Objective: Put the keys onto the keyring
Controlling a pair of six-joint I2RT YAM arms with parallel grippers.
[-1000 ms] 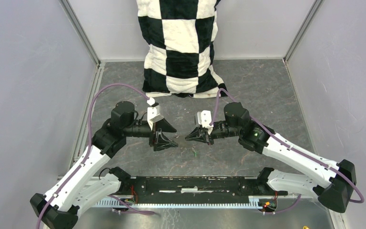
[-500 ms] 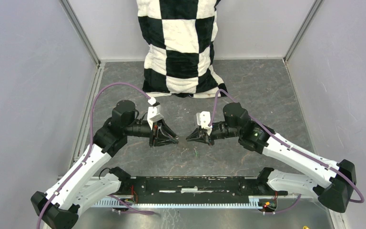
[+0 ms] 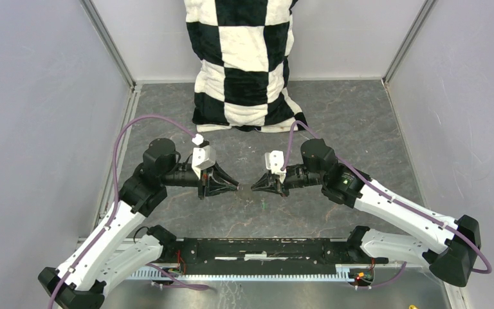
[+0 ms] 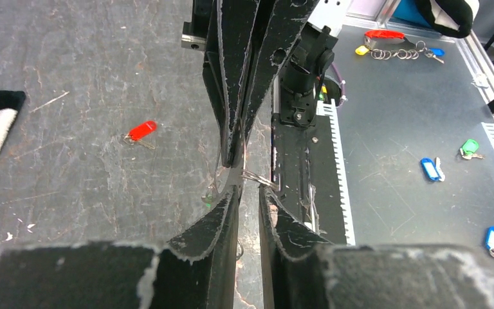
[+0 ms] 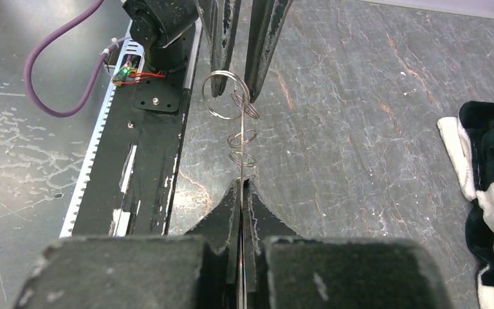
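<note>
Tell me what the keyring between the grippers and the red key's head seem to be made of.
The keyring looks like thin bare steel wire: silvery, glinting, in neat round loops. The red key's head looks like glossy moulded plastic, evenly bright; too small to be sure.

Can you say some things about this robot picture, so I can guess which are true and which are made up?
1. The right hand is pinched shut on the keyring. True.
2. The red key already hangs on the keyring. False: it lies on the table, away from the ring.
3. The blanket has black and white checks. True.
4. The left hand rests on the blanket. False: it points at the right hand, tip to tip, well clear of the blanket.
</note>
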